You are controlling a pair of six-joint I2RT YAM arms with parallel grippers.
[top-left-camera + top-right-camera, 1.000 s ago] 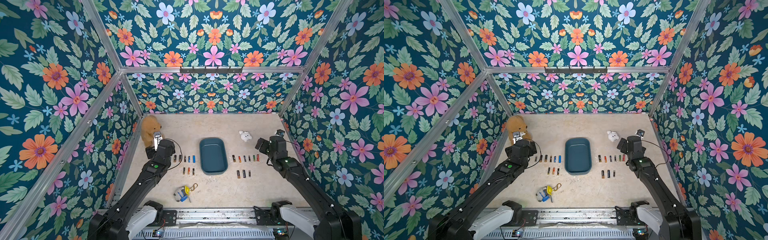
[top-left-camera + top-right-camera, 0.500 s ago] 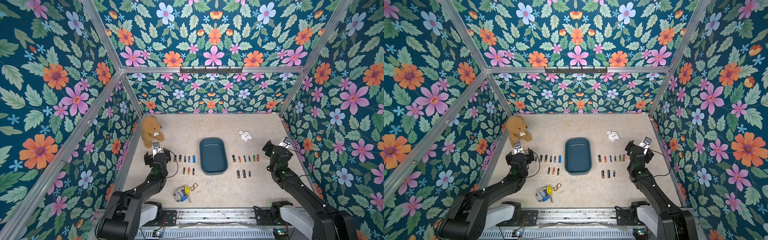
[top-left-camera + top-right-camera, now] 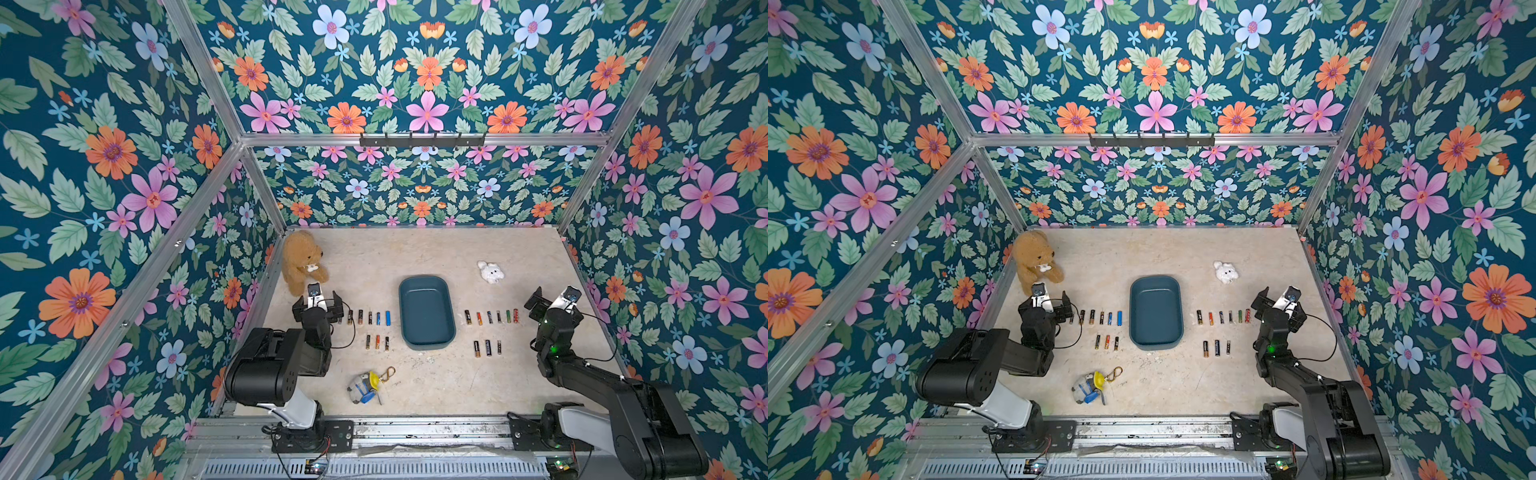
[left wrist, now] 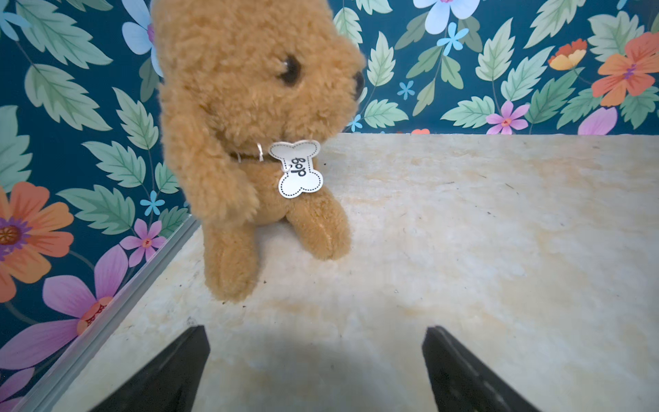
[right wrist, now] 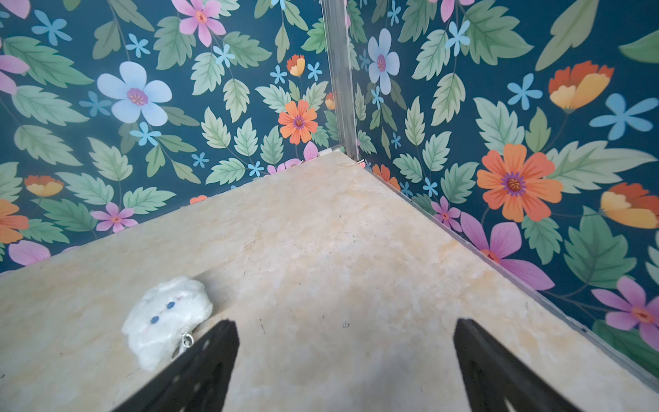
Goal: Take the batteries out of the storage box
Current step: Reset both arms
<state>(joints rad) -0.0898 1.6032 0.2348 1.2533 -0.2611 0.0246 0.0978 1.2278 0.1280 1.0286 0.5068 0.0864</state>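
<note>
1. Batteries (image 3: pixel 488 348): 18 in both top views, all lying on the table (image 3: pixel 415 249), none in the box.
2. L of the box: far row of 6 (outermost one partly hidden by the gripper) + nearer row of 3. R of the box: same, 6 + 3.
3. Storage box (image 3: pixel 426 311) ×1 — mid-table between the two battery groups, empty.
4. Other items, 1 each: brown teddy (image 3: pixel 301 259) in the far-L corner, white plush (image 3: pixel 490 272) far R, keychain toy (image 3: pixel 365 386) near the front edge.
5. L arm (image 3: pixel 266 365): elbow folded low. L gripper (image 3: pixel 318 303) sits at the outer end of the L 6-row, facing the teddy. Jaws wide apart, nothing between them.
6. R arm (image 3: pixel 602 382): bent at the elbow. R gripper (image 3: pixel 555 305) sits just past the outer end of the R 6-row, aimed at the far-R corner — jaws wide apart, holding nothing.
</note>
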